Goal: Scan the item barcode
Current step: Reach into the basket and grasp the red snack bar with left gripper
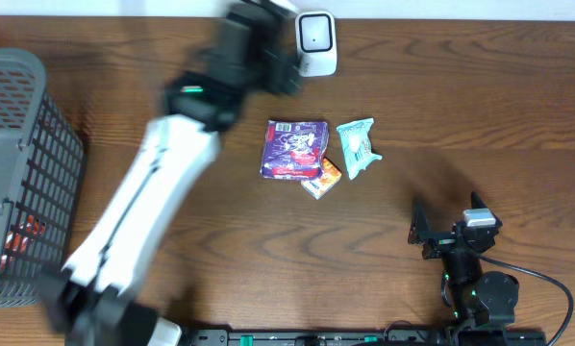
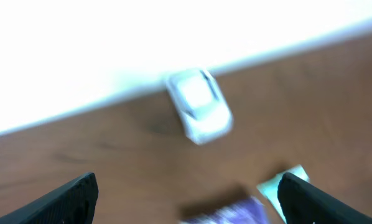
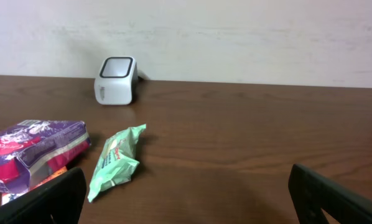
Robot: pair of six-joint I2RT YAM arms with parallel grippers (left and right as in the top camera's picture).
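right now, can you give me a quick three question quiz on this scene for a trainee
1. True or false: the left end effector and the right end effector are both open and empty.
2. What lies partly under the purple packet? A) a can B) an orange packet C) a bottle
3. Fill in: the white scanner stands at the ___ edge of the table, by the wall.
Key: 1 true; 2 B; 3 far
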